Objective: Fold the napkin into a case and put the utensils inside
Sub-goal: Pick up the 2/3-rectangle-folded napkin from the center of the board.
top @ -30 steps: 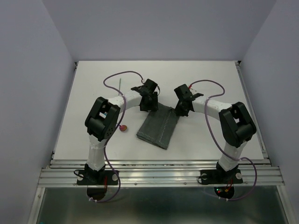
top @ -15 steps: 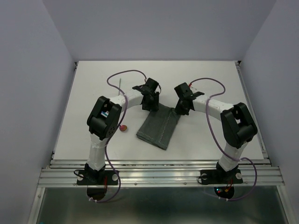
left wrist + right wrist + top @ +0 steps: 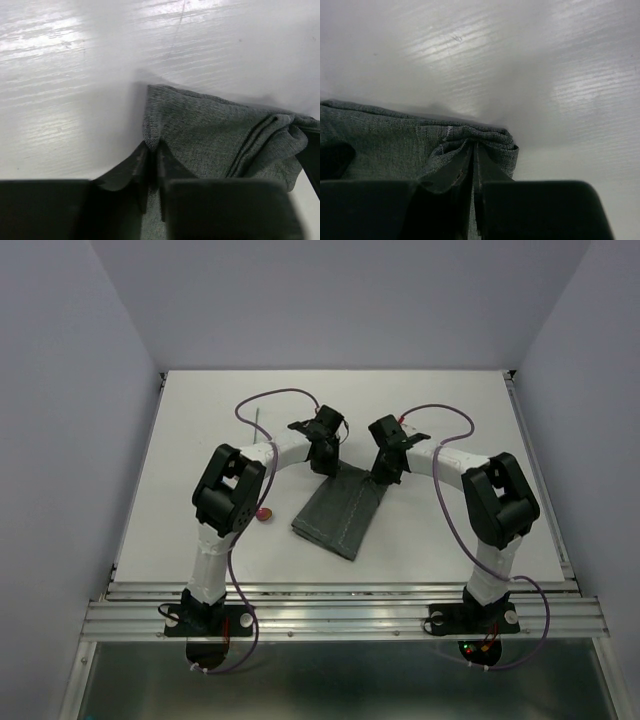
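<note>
Centrally on the white worktop (image 3: 350, 395), the dark grey napkin (image 3: 340, 512) is seen folded into a broad rectangle, laid slanting from near left to far right and bunched at its far end. Its far left corner is pinched by the left tool (image 3: 152, 150), whose jaws are closed on the cloth, and its far right corner is clamped in the same way by the right tool (image 3: 472, 150). The 2 utensils are found to the left of the napkin: the red-bowled spoon (image 3: 264, 514) near it and partly hidden by the left arm, and the slim grey stick (image 3: 258, 423) farther off, well apart from the cloth.
</note>
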You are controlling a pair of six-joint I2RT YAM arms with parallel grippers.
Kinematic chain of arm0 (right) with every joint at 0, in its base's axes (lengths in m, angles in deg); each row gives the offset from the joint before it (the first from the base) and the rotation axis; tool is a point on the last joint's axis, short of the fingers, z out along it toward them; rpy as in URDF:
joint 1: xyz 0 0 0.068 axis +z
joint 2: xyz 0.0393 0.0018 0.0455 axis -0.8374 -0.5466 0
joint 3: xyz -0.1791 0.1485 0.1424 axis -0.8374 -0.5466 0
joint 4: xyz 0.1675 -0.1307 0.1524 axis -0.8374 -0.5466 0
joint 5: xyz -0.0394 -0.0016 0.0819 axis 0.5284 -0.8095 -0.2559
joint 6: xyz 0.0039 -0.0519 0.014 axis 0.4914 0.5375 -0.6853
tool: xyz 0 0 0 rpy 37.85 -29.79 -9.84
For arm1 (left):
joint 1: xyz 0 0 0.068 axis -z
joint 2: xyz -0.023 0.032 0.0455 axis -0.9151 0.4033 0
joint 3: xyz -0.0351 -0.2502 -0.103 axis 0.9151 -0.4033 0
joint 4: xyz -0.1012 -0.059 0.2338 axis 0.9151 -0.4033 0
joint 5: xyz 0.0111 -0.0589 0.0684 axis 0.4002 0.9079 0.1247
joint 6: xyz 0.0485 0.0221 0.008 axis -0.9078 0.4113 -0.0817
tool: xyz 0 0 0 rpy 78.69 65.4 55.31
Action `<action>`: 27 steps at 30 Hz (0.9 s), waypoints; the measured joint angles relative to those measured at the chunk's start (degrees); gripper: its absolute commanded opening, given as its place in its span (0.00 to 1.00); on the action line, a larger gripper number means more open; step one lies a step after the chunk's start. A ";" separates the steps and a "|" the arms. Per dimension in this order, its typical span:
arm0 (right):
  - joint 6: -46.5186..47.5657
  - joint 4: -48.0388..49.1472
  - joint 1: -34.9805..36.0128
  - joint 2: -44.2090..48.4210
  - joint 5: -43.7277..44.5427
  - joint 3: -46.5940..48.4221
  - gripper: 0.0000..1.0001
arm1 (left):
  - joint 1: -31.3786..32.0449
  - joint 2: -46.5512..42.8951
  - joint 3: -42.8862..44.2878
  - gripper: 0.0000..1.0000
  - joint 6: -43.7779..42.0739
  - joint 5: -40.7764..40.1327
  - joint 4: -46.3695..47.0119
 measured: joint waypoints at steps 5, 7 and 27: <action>-0.50 0.70 0.00 -0.96 0.00 0.61 0.08 | 0.02 0.83 1.64 0.00 -0.20 0.92 -0.96; -0.72 0.79 0.00 -1.18 -0.02 0.79 0.08 | 0.02 0.85 1.79 0.00 -0.22 0.94 -1.27; -5.16 1.51 -0.11 -2.12 -0.26 1.60 0.07 | 0.09 -7.17 1.84 0.00 2.21 8.33 -1.33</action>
